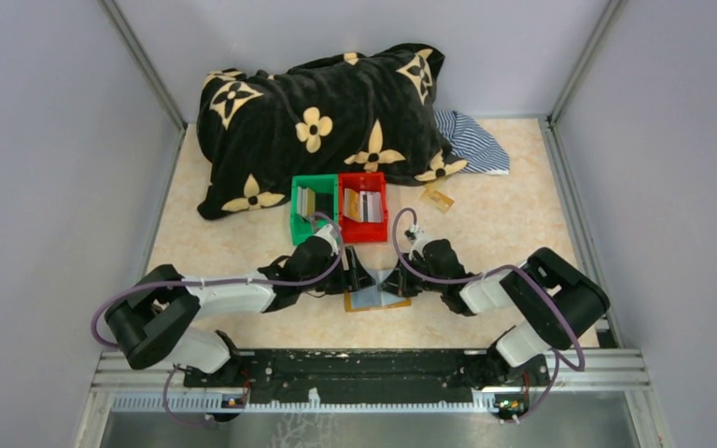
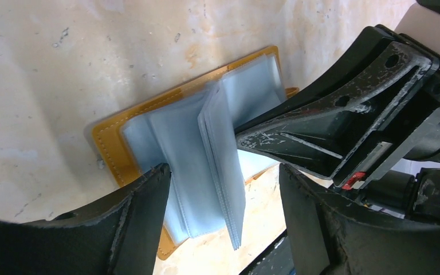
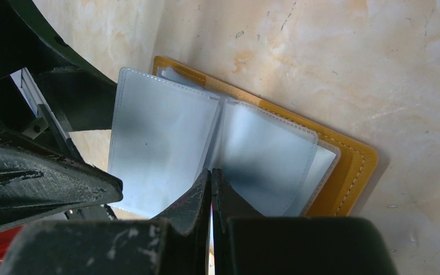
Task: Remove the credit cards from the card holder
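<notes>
The card holder [image 1: 373, 301] lies open on the bench [image 1: 495, 238] between the two arms — its clear sleeves [image 3: 160, 149] fanned upward. The left claw [image 2: 223, 173] stands open astride the sleeves; the right claw [image 3: 211, 176] is closed, tips at their fold.

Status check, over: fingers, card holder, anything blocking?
Left gripper open, fingers straddling the clear sleeves. Right gripper shut, tips at the sleeves' fold. Card holder open on table. Nothing blocking; grippers crowd close.
</notes>
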